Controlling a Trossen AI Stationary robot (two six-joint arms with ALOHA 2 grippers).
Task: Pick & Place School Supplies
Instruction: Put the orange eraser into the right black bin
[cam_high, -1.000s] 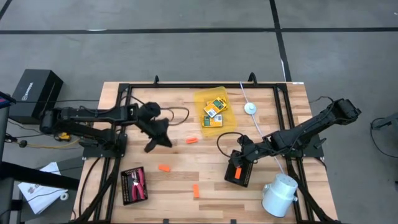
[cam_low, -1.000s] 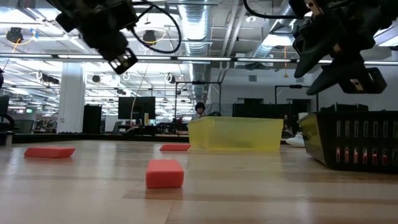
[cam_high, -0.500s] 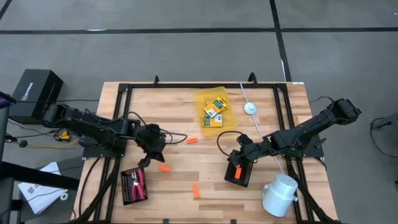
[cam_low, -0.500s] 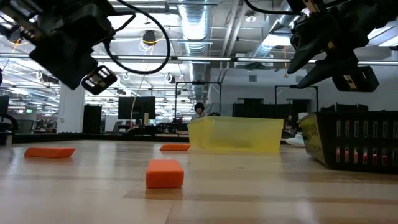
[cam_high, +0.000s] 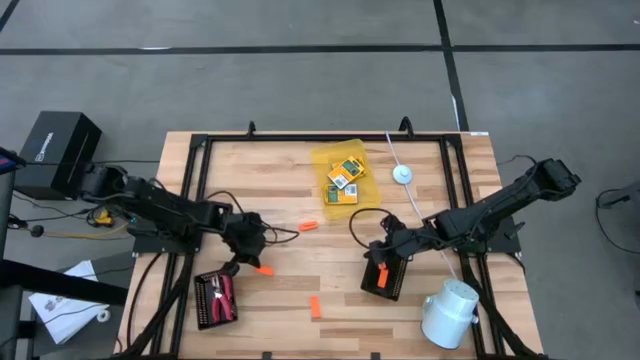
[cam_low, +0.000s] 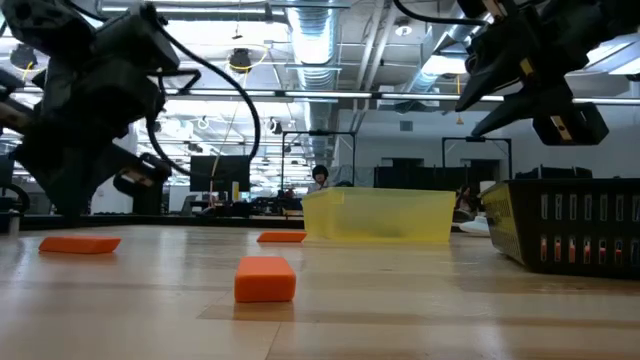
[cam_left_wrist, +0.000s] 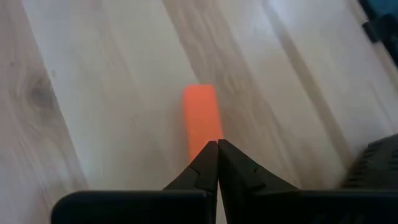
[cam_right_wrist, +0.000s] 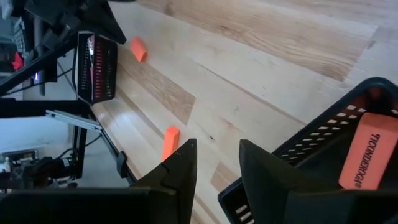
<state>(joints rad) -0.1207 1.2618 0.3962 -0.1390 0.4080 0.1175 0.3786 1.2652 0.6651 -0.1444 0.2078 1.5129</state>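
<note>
Left end effector (cam_high: 247, 258) sits low over the worktop (cam_high: 300, 190) near the left black tray (cam_high: 215, 298), fingers pressed together, nothing between them. In the left wrist view the closed tips (cam_left_wrist: 216, 163) point at the near end of an orange stick (cam_left_wrist: 201, 119) lying flat on the wood. Risk: with the jaws shut, any further descent would push or skid the stick rather than grasp it; they need to spread first. Right end effector (cam_high: 383, 262) hovers over the right black tray (cam_high: 385, 283), fingers spread, holding nothing; an orange stick (cam_right_wrist: 367, 159) lies inside that tray. Two more sticks lie loose on the worktop (cam_high: 308, 226) (cam_high: 314, 307). Card boxes (cam_high: 343, 180) rest in the yellow tray (cam_high: 322, 159).
</note>
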